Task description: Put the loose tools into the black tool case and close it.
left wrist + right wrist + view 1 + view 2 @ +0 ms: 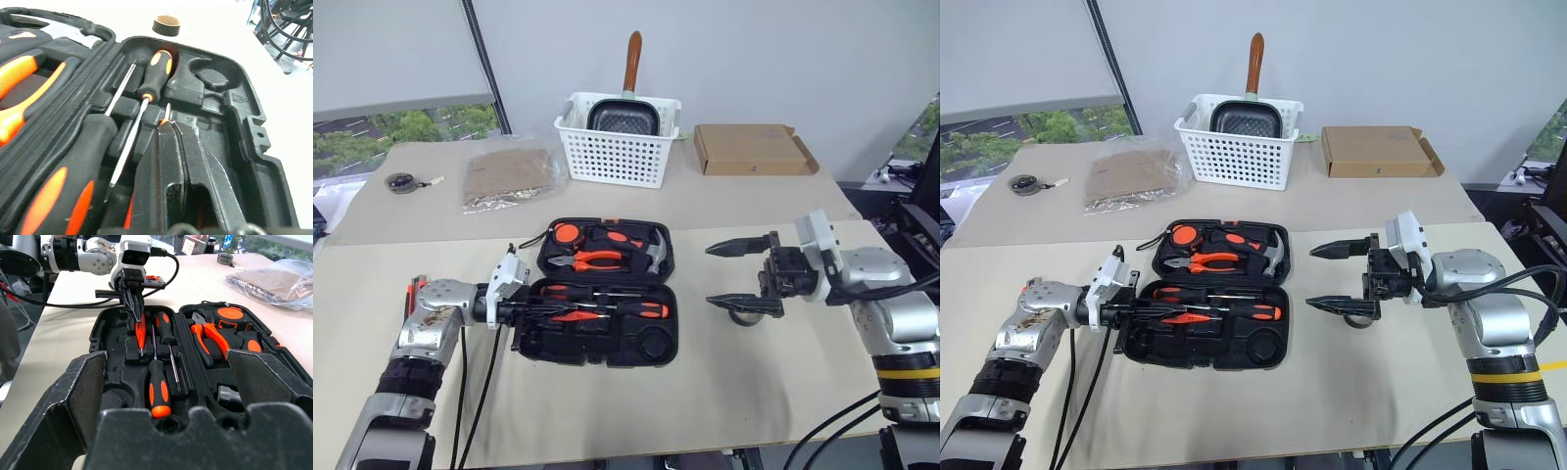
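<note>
The black tool case (597,359) lies open at the table's middle, lid half away from me. Two screwdrivers (159,389) with orange-and-black handles lie side by side in the near half's slots. My left gripper (548,311) reaches into that half from the left, shut and empty over the slim orange tester pen (141,333), which lies beside the screwdrivers, its tip pointing right. The small grey tape ring (166,24) sits on the table just right of the case. Over it my right gripper (708,275) hovers wide open, holding nothing. Orange pliers (592,259) and a hammer (656,253) sit in the lid.
A white slotted basket (617,147) holding a pan stands at the back, a flat cardboard box (754,149) to its right. A clear bag of brown material (509,176) and a small round object (403,182) lie at the back left.
</note>
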Controlling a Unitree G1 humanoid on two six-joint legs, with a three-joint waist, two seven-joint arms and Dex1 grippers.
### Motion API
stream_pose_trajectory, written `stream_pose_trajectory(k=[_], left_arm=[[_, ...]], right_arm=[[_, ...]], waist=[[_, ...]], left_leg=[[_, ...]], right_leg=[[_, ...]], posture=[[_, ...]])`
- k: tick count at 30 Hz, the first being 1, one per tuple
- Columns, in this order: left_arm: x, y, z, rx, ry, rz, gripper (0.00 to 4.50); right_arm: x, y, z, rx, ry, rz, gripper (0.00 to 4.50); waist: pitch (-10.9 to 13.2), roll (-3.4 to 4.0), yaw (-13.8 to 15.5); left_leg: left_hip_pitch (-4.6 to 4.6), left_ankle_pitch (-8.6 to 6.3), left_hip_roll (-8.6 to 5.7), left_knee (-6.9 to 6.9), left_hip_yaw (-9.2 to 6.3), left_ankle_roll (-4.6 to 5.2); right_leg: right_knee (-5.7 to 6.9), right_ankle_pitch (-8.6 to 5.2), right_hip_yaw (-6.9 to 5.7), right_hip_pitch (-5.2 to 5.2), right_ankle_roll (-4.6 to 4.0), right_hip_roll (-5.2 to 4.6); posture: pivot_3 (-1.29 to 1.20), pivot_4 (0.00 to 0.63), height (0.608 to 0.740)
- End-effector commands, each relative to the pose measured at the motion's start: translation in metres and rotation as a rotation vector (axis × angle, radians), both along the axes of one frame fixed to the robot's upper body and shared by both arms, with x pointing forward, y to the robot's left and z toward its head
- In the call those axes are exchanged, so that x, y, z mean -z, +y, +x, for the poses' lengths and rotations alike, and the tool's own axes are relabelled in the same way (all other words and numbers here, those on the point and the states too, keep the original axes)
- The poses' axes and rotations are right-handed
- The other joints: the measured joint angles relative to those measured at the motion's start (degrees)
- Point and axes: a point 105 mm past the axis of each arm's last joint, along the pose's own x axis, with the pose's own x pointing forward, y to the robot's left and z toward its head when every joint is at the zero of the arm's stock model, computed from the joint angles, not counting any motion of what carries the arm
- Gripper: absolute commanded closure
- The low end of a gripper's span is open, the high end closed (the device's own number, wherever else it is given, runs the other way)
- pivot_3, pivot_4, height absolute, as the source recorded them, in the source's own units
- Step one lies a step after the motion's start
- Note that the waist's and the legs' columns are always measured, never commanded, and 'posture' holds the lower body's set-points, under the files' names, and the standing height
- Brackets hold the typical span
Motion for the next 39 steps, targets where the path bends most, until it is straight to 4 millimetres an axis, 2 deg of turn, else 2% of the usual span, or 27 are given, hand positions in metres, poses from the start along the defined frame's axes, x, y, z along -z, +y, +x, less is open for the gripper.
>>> stream_pose_trajectory(k=[1, 5, 15, 19, 23, 25, 29, 31, 33, 37, 39], left_arm=[[0.004, 0.007, 0.003, 0.009, -0.048, 0.089, 4.46], [0.012, 0.006, 0.008, -0.007, -0.077, 0.141, 4.46], [0.02, -0.004, 0.0, 0.118, -0.198, 0.215, 4.46], [0.029, -0.006, -0.006, 0.178, -0.265, 0.271, 4.46], [0.028, -0.007, -0.004, 0.147, -0.281, 0.246, 4.46], [0.019, -0.007, 0.0, 0.091, -0.3, 0.201, 4.46], [-0.015, -0.006, 0.007, -0.05, -0.328, 0.064, 4.46], [-0.033, 0.0, 0.008, -0.156, -0.324, 0.007, 4.46], [-0.044, 0.006, 0.006, -0.237, -0.307, -0.023, 4.46], [-0.067, 0.035, 0.002, -0.471, -0.275, -0.096, 4.46], [-0.076, 0.054, -0.001, -0.611, -0.27, -0.131, 3.93]], right_arm=[[-0.013, 0.0, 0.0, -0.006, -0.064, -0.001, 0.0], [-0.013, -0.001, -0.001, -0.001, -0.066, -0.004, 0.0], [-0.012, -0.003, -0.002, 0.011, -0.067, -0.011, 0.0], [-0.012, -0.004, -0.002, 0.012, -0.066, -0.011, 0.0], [-0.011, -0.003, -0.002, 0.01, -0.065, -0.011, 0.0], [-0.012, -0.002, -0.003, 0.006, -0.064, -0.008, 0.0], [-0.013, 0.003, -0.003, -0.014, -0.063, 0.009, 0.0], [-0.015, 0.006, -0.001, -0.021, -0.064, 0.023, 0.0], [-0.015, 0.008, 0.001, -0.025, -0.065, 0.03, 0.0], [-0.015, 0.011, 0.01, -0.033, -0.054, 0.067, 0.0], [-0.012, 0.013, 0.014, -0.044, -0.052, 0.068, 0.0]], waist=[[0.0, 0.0, 0.0], [0.0, 0.0, 0.2], [0.0, 0.03, 0.1], [0.0, 0.05, 0.4], [-0.1, 0.11, 0.6], [-0.1, 0.15, 0.6], [-0.1, 0.11, 0.5], [0.0, -0.01, 0.2], [0.0, -0.06, 0.0], [0.0, -0.07, -0.5], [0.1, -0.08, -0.6]], left_leg=[[-0.01, -0.01, -0.01, 0.0, 0.01, 0.02], [-0.02, -0.05, -0.03, 0.0, 0.02, 0.08], [0.04, -0.05, -0.02, 0.0, 0.02, 0.08], [0.04, -0.05, -0.03, 0.01, 0.02, 0.09], [0.07, -0.06, -0.03, 0.01, 0.02, 0.09], [0.08, -0.06, -0.03, 0.01, 0.02, 0.09], [0.07, -0.05, -0.01, 0.02, 0.0, 0.09], [0.0, -0.05, 0.01, 0.02, 0.0, 0.09], [-0.07, -0.05, 0.03, 0.01, -0.03, 0.08], [0.01, -0.05, 0.04, -0.05, -0.01, 0.07], [0.04, -0.04, 0.04, -0.08, 0.0, 0.06]], right_leg=[[-0.03, 0.0, 0.0, 0.02, 0.0, -0.01], [-0.13, 0.06, -0.01, 0.04, -0.07, -0.04], [-0.08, 0.03, 0.0, 0.06, 0.01, -0.06], [-0.1, 0.05, 0.01, 0.08, 0.0, -0.09], [-0.1, 0.06, 0.0, 0.11, -0.01, -0.09], [-0.08, 0.05, 0.0, 0.11, 0.02, -0.09], [-0.07, 0.06, 0.0, 0.1, 0.04, -0.08], [-0.09, 0.06, 0.0, 0.04, 0.05, -0.06], [-0.12, 0.07, -0.01, 0.0, 0.05, -0.02], [-0.15, 0.07, 0.02, 0.04, 0.05, -0.04], [-0.15, 0.07, 0.03, 0.04, 0.06, -0.04]], posture=[[0.0, 0.15, 0.7], [0.0, 0.15, 0.7], [0.0, 0.15, 0.7], [0.0, 0.15, 0.7], [0.0, 0.15, 0.7], [0.0, 0.15, 0.7], [0.0, 0.15, 0.7], [0.0, 0.15, 0.7], [0.0, 0.15, 0.7], [0.0, 0.15, 0.7], [0.0, 0.15, 0.7]])
